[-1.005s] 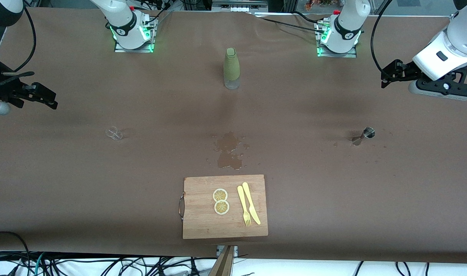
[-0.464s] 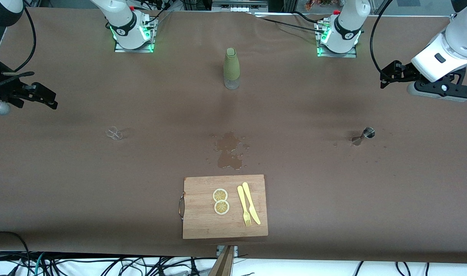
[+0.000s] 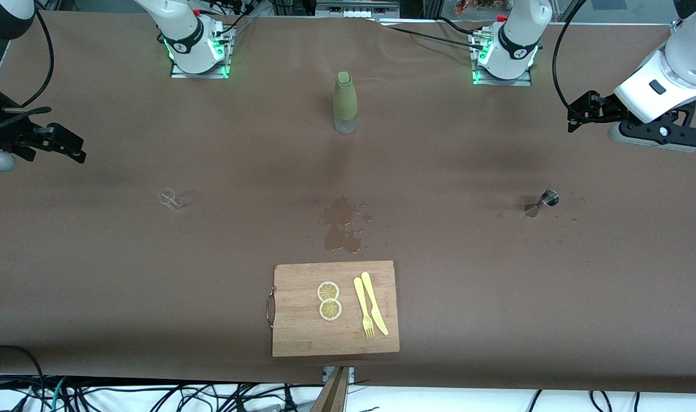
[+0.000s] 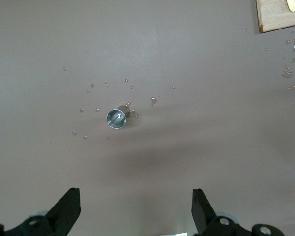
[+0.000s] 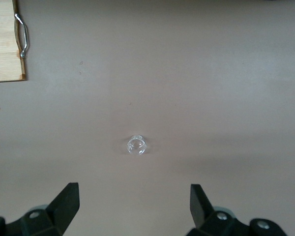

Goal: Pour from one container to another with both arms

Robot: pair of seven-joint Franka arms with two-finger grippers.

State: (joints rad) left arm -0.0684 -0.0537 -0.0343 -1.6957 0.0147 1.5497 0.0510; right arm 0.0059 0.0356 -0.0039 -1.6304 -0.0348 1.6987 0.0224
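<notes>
Left claw (image 3: pixel 576 114) spread wide and empty, held still above the table (image 3: pixel 439 171) since a moment ago; right claw (image 3: pixel 67 147) likewise spread, waiting, unmoved.

Even, diffuse overhead light w/ no harsh glare: soft blurred shadows band the brown table cover (image 3: pixel 496 286), green LED glow marks both arm bases, wet spill (image 3: pixel 341 224) reads darker, wrist views sharp, fingertips slightly soft.
</notes>
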